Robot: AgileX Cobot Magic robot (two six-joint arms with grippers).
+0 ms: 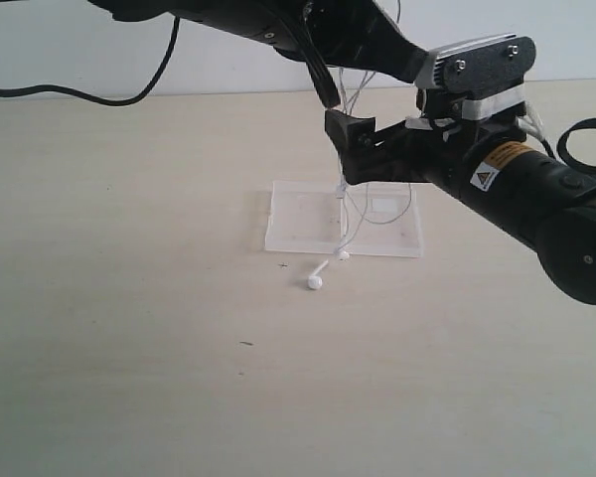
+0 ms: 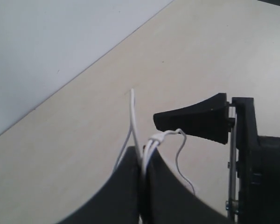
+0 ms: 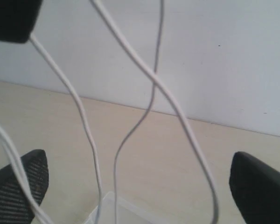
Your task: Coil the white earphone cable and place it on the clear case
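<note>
White earphone cable (image 2: 133, 116), thin, pinched in left pincer (image 2: 142, 157); right pincer (image 3: 140, 182) wide; clear case (image 1: 298, 224) flat.

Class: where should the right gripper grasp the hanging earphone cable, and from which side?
Grip the white earphone cable on its hanging strands below the left gripper, level from the right: they hang near-vertical inside the open right gripper.
</note>
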